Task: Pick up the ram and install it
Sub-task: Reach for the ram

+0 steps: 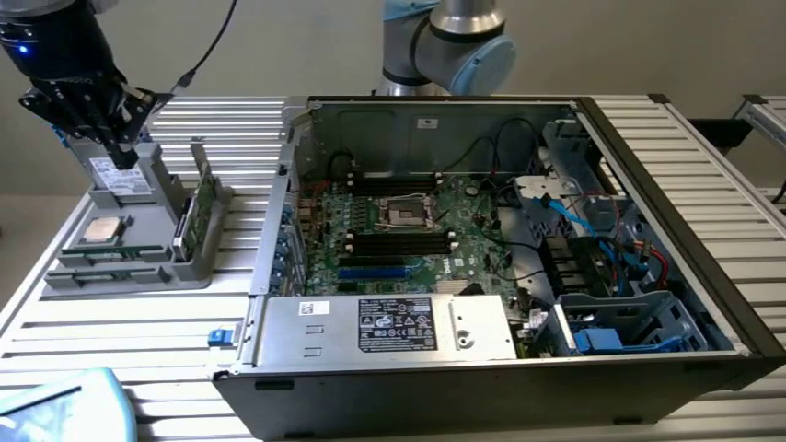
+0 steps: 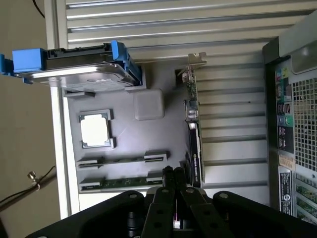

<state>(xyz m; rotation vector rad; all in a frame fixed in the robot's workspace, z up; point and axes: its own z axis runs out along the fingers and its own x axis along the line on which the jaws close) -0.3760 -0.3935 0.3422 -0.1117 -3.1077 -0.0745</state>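
**Exterior view.** A slatted aluminium surface (image 1: 123,331) carries a grey parts tray (image 1: 162,198) at the exterior view's left and an open computer case (image 1: 687,230) at its right. The black pincer (image 1: 123,158) hangs high over the tray, on the near side of the hard drive (image 1: 120,180). Its fingers are drawn together and hold nothing. The ram (image 1: 109,273) sits in a long holder along the near edge of the tray, apart from the pincer. The square silver processor (image 1: 101,230) lies between the hard drive and the ram. A graphics card (image 1: 202,207) stands upright on the case side of the tray. Inside the case, the motherboard (image 1: 418,230) lies exposed behind the power supply (image 1: 393,322).

**Wrist view.** The pincer (image 2: 173,174) shows two fingertips side by side with hardly a gap. The ram (image 2: 124,184) appears as a thin green strip near the tray (image 2: 148,139) edge. The hard drive (image 2: 84,69) carries blue rails. The processor (image 2: 95,130), the graphics card (image 2: 194,144), the surface (image 2: 148,29) and the case (image 2: 292,124) are also in frame.
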